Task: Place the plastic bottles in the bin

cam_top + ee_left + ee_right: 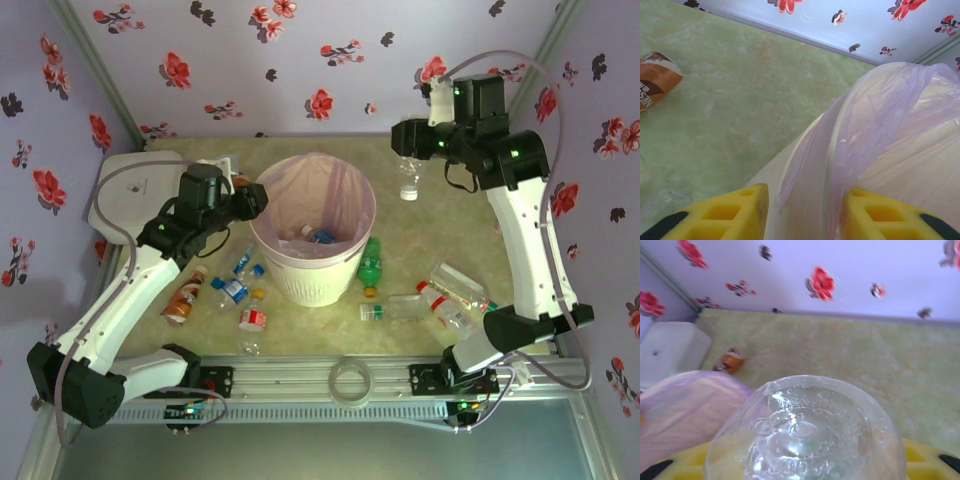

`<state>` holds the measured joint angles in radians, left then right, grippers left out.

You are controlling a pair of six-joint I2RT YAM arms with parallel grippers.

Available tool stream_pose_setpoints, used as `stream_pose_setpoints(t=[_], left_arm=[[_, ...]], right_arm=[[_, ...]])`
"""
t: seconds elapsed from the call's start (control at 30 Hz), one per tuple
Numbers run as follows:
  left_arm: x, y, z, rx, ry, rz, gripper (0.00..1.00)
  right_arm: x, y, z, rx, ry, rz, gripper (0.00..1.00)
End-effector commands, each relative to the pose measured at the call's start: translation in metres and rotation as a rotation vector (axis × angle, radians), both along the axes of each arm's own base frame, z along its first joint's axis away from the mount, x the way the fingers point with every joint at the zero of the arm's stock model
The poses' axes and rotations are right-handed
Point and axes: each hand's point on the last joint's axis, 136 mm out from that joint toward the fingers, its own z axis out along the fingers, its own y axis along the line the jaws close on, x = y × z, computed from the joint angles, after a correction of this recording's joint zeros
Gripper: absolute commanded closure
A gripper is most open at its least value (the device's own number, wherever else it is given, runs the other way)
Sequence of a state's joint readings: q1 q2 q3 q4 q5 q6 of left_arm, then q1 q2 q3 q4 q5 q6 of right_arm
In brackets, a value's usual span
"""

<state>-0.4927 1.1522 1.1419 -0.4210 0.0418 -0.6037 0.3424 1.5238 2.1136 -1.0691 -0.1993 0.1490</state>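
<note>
The left hand is part open at the left rim of the bin, while the right hand grips a clear bottle cap-down above the table, just beyond the bin's right side, probably for dropping in.

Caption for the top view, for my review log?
Left gripper is part open at the bin rim; right gripper holds a clear bottle beside it; other bottles lie on the table.
</note>
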Motion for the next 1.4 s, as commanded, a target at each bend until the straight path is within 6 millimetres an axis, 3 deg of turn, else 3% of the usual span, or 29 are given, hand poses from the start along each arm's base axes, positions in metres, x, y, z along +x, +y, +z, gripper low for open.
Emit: stream_pose_setpoints(t=[0.0, 0.1, 0.23, 0.4, 0.57, 1.1, 1.37], left_arm=[[0.000, 0.001, -0.022, 0.023, 0.045, -0.005, 0.59], [-0.001, 0.001, -0.023, 0.007, 0.041, -0.001, 0.59], [-0.001, 0.000, -0.026, 0.003, 0.046, -0.001, 0.59], [-0.001, -0.001, -0.022, -0.002, 0.038, -0.006, 0.59], [0.000, -0.001, -0.021, 0.002, 0.037, -0.007, 0.59], [0.001, -0.002, -0.020, 0.003, 0.038, -0.007, 0.59], [0.002, -0.002, -0.022, 0.001, 0.043, -0.004, 0.59]], right_arm=[[-0.019, 0.016, 0.019, -0.018, -0.044, 0.046, 0.49], [-0.029, 0.043, 0.034, 0.003, -0.085, 0.108, 0.50], [-0.033, 0.085, 0.031, 0.013, -0.079, 0.204, 0.50], [-0.036, 0.139, 0.007, -0.018, -0.030, 0.320, 0.50], [-0.043, 0.170, -0.028, -0.093, 0.051, 0.396, 0.50], [-0.044, 0.182, -0.151, -0.398, 0.268, 0.417, 0.53], [-0.040, 0.183, -0.197, -0.462, 0.343, 0.419, 0.53]])
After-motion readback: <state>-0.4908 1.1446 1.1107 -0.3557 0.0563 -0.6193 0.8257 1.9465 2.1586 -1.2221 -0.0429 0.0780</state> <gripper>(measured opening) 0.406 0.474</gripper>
